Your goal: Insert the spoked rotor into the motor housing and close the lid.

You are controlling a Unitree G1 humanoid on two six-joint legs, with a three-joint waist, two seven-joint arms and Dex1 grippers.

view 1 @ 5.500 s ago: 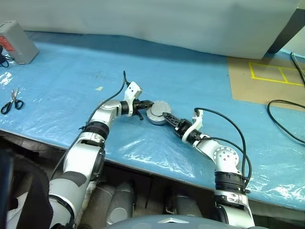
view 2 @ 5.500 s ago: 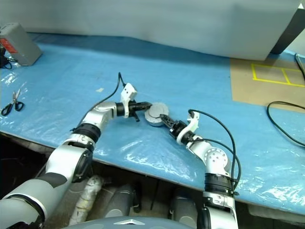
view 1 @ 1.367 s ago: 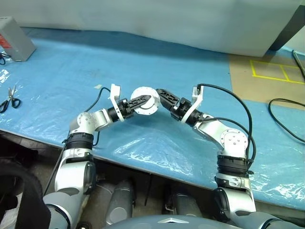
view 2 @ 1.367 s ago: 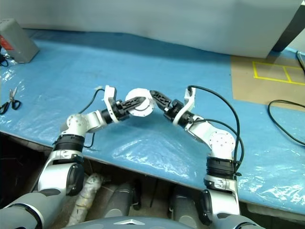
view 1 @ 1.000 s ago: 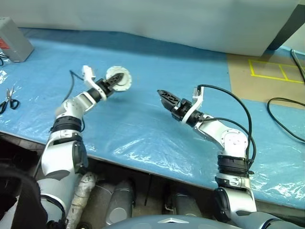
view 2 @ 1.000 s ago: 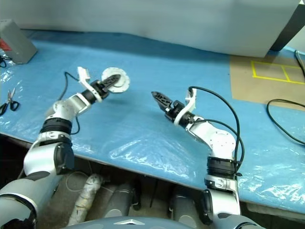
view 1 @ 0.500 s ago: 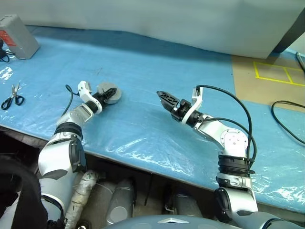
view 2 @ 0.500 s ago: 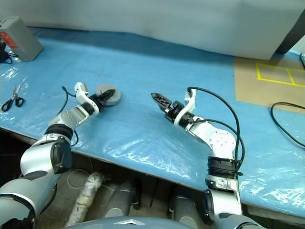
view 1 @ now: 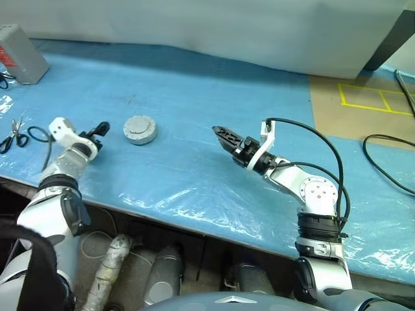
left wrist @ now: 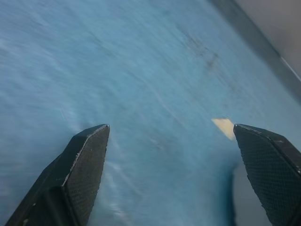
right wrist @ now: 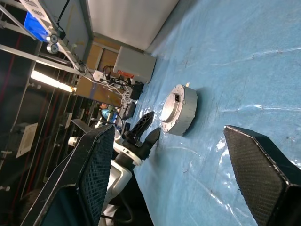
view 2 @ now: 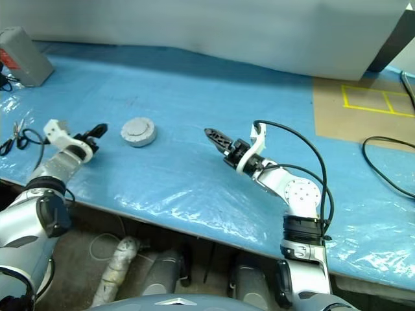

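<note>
The motor housing (view 1: pixel 142 138) sits on the blue table left of centre, with the ribbed silver lid (view 1: pixel 139 126) lying flat on top of it. The spoked rotor is hidden. My left gripper (view 1: pixel 100 128) hovers a short way to the left of the housing, pointing at it. Its jaws are open and hold nothing, and they stand wide apart over bare blue sheet in the left wrist view (left wrist: pixel 170 128). My right gripper (view 1: pixel 220 134) is held above the table's middle, well to the right of the housing, open and empty. The right wrist view looks across at the housing (right wrist: pixel 187 113).
Scissors (view 1: pixel 17 135) lie near the left front edge. A grey box (view 1: pixel 23 55) stands at the far left. A brown board with yellow tape (view 1: pixel 363 103) and a black cable (view 1: pixel 382 155) are on the right. A scrap of tape (left wrist: pixel 225 127) lies on the sheet.
My left gripper set the closed housing down on the table, opened, let go of it and drew back to the left. The right arm rose and its gripper opened wider.
</note>
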